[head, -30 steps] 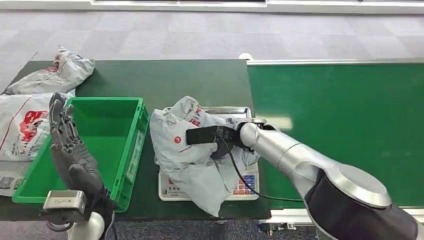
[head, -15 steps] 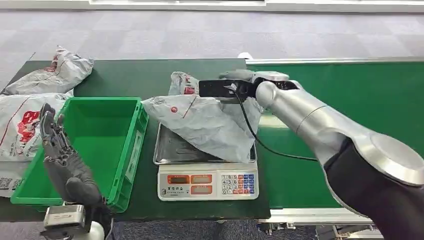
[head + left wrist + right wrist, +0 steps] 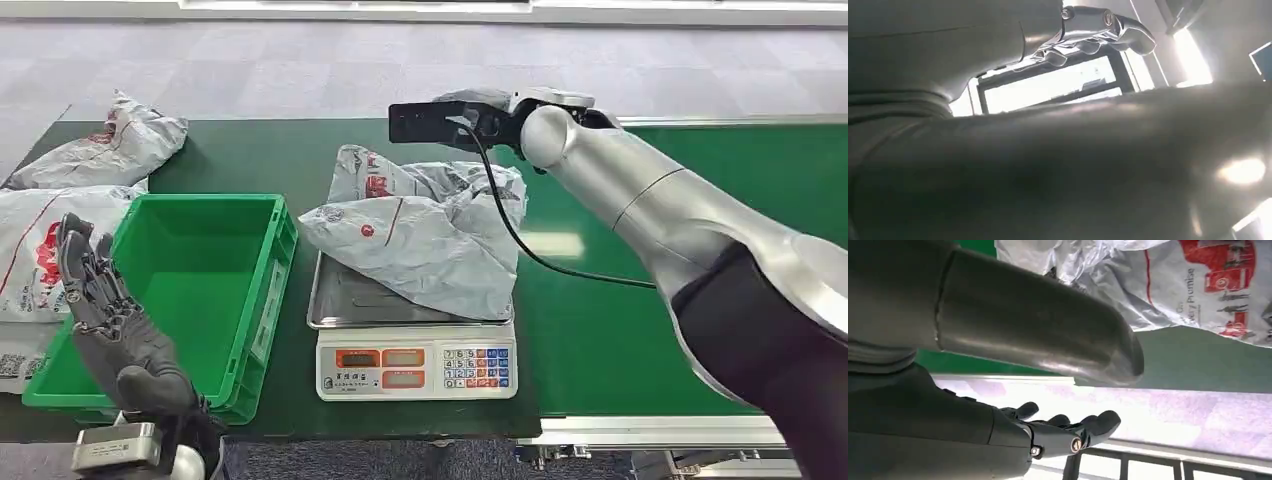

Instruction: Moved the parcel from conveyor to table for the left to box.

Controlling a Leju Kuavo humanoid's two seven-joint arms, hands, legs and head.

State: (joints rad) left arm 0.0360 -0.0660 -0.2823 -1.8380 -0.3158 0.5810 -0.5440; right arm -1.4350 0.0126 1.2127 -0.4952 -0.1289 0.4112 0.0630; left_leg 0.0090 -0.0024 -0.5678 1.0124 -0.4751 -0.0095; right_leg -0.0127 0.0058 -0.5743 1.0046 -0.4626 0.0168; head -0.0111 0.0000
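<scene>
Grey crinkled plastic parcel point(image 3: 420, 235) lies slumped across the steel pan of the weighing scale point(image 3: 415, 345) at frame centre, on the dark green table point(image 3: 300, 155), evidently set there for weighing. Right hand point(image 3: 480, 112), upper centre, hovers above it with fingers point(image 3: 1083, 432) apart, holding nothing. Left hand point(image 3: 110, 320), lower left beside the green crate point(image 3: 190, 290), is spread open, seemingly ready to box it.

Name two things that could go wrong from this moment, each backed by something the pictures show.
1. The parcel lies crumpled on the scale, overhanging its tray at the far side and toward the bin; it may slide off.
2. The left hand is raised, open, at the bin's near corner; reaching across to the parcel, it might knock the bin's rim.
</scene>
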